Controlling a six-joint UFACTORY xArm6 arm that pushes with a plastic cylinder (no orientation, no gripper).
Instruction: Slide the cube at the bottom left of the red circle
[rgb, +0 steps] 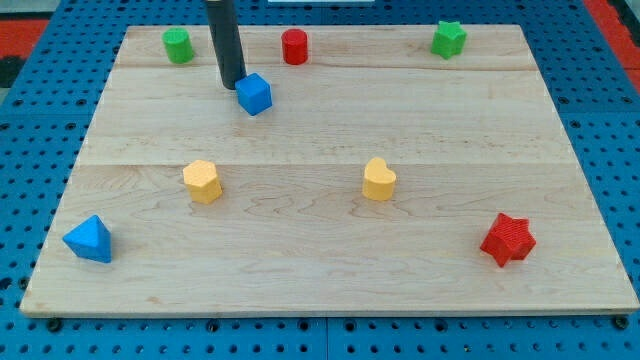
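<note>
A blue cube (255, 94) sits on the wooden board near the view's top, below and left of the red circle-shaped cylinder (294, 46). My dark rod comes down from the view's top and my tip (231, 84) rests just left of the cube, touching or almost touching its left face.
A green cylinder (178, 45) is at the top left and a green star (449, 39) at the top right. A yellow hexagon (203, 181) and a yellow heart (379, 179) lie mid-board. A blue triangle (89, 239) is bottom left, a red star (508, 238) bottom right.
</note>
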